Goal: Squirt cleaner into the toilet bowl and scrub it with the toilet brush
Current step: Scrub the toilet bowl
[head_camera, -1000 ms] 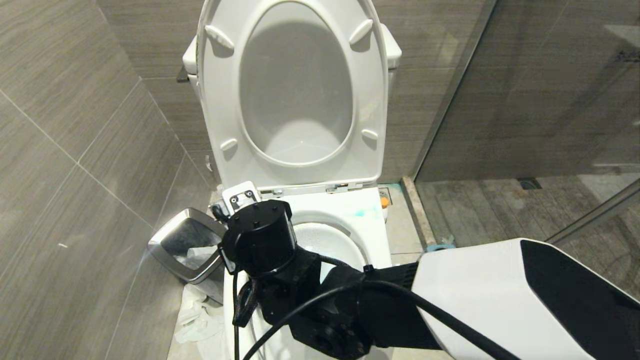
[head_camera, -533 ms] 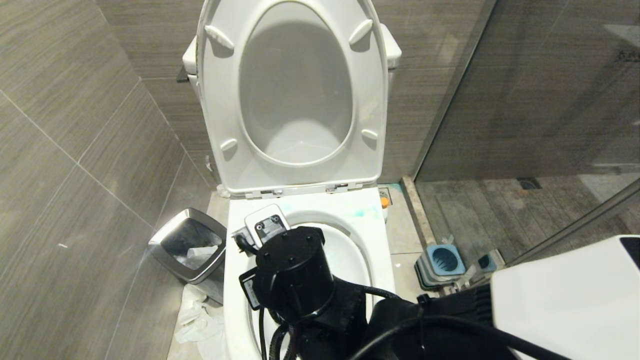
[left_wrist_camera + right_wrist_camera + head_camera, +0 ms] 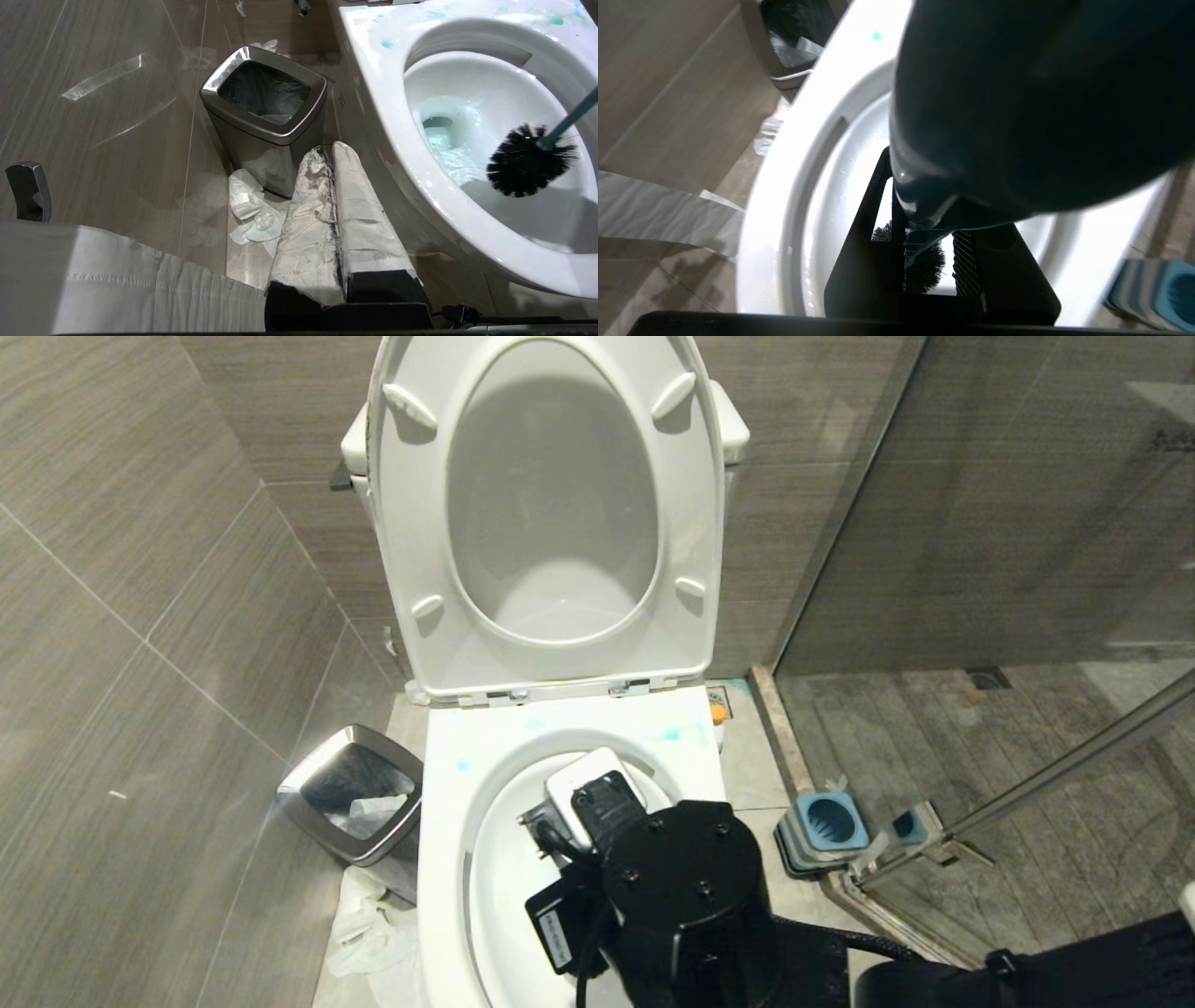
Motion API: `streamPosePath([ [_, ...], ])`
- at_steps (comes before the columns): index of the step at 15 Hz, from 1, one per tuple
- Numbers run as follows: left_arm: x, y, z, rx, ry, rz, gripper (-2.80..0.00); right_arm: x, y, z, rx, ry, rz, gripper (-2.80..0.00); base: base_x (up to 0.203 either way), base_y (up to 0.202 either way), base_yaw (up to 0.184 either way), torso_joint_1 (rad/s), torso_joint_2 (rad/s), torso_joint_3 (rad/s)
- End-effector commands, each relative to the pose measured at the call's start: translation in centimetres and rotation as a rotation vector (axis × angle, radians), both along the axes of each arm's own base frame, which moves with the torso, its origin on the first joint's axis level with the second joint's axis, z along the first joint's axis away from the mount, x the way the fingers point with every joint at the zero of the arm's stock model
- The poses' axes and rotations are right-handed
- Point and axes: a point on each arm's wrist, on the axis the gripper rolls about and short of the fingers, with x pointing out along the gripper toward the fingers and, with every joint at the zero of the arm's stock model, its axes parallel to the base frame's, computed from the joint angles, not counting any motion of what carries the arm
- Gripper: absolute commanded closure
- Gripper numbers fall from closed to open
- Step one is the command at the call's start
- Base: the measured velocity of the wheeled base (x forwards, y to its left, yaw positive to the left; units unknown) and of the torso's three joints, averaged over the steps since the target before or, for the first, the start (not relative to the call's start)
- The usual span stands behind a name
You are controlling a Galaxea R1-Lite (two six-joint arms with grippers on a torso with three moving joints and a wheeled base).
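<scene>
Scrubbing step judged under way: toilet brush (image 3: 530, 160) is clamped by its handle in the narrowly parted right gripper (image 3: 930, 261), bristle head held inside the toilet bowl (image 3: 397, 154) above cleaner-tinted (image 3: 448, 144) water; pressing against the ceramic is called for next, left gripper (image 3: 338, 224) parked closed and empty beside the bowl.

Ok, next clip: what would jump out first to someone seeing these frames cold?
The large white glossy toilet bowl fills the middle, seat and lid raised against the grey wall. The right gripper hangs over it, shut on the slim teal-handled toilet brush, whose round black bristle head sits inside the bowl above turquoise-tinted water. Turquoise cleaner smears dot the rim, and a chrome-rimmed square waste bin stands on the floor to the bowl's left.
</scene>
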Motion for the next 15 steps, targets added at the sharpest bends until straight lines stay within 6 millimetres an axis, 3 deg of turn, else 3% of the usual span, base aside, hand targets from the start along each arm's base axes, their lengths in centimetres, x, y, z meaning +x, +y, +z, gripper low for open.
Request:
streamPosePath([
  [1, 0.0, 0.0, 0.0, 0.0, 0.0, 0.0, 0.0, -0.8, -1.9, 0.7, 0.006, -0.005, -0.014, 0.0, 0.0, 0.0, 0.0, 0.0, 0.0, 0.0],
  [3, 0.0, 0.0, 0.0, 0.0, 0.0, 0.0, 0.0, -0.7, -2.9, 0.3, 0.0, -0.003, -0.034, 0.0, 0.0, 0.0, 0.0, 0.0, 0.0, 0.0],
  [6, 0.0, 0.0, 0.0, 0.0, 0.0, -0.001, 0.0, 1.0, -4.0, -0.1, 0.003, -0.007, -0.099, 0.0, 0.0, 0.0, 0.0, 0.0, 0.0, 0.0],
  [11, 0.0, 0.0, 0.0, 0.0, 0.0, 0.0, 0.0, 6.6, -6.1, -0.1, 0.023, -0.018, -0.25, 0.0, 0.0, 0.0, 0.0, 0.0, 0.0, 0.0],
  [15, 0.0, 0.0, 0.0, 0.0, 0.0, 0.0, 0.0, 10.3, -5.1, 0.6, 0.066, -0.06, -0.286, 0.0, 0.0, 0.0, 0.0, 0.0, 0.0, 0.0],
])
